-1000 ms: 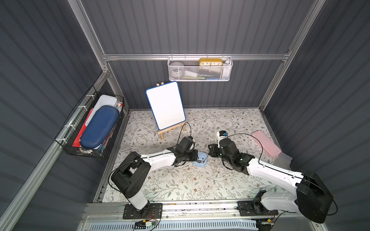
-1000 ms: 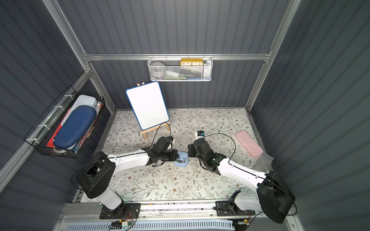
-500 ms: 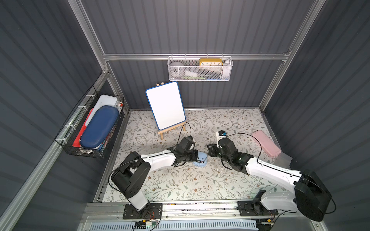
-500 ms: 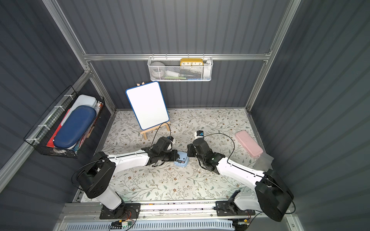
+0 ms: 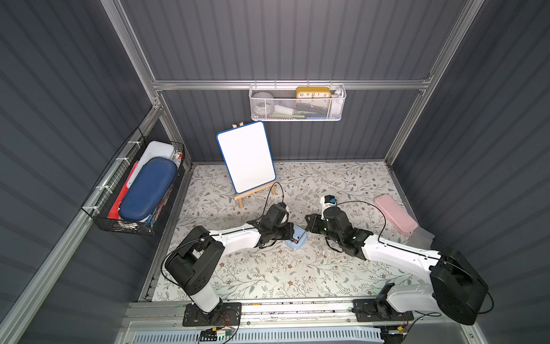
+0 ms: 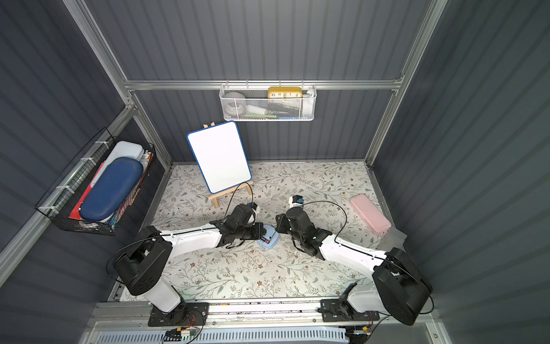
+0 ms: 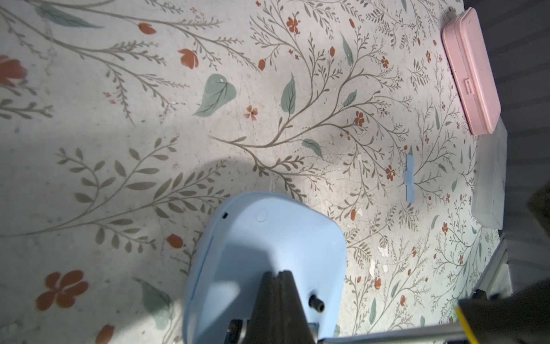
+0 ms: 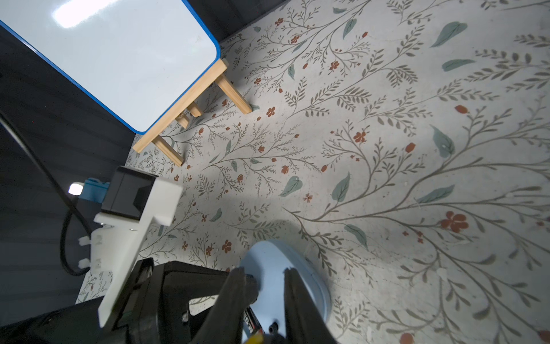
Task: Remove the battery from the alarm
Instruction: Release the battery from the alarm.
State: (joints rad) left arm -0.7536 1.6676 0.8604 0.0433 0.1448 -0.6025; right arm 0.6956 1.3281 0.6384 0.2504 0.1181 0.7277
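The right end effector (image 8: 263,274), jaws partly spread around a small object, is edging nearer the small light-blue rounded-square alarm (image 5: 300,239), which is staying put on the floral-patterned desk (image 5: 268,268). The left end effector (image 7: 276,278) (fingers pressed together) is pinning its back, so the small dark cylindrical battery (image 6: 267,239) is still sitting in its slot, awaiting extraction

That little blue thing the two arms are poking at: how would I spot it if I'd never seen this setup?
Start at the whiteboard on its wooden easel at the back of the flowered table. Come forward to where the two arm tips nearly meet: the alarm lies there back-up. It is a pale-blue rounded square, unlike the long pink case by the right wall or the yellow clock in the hanging basket.
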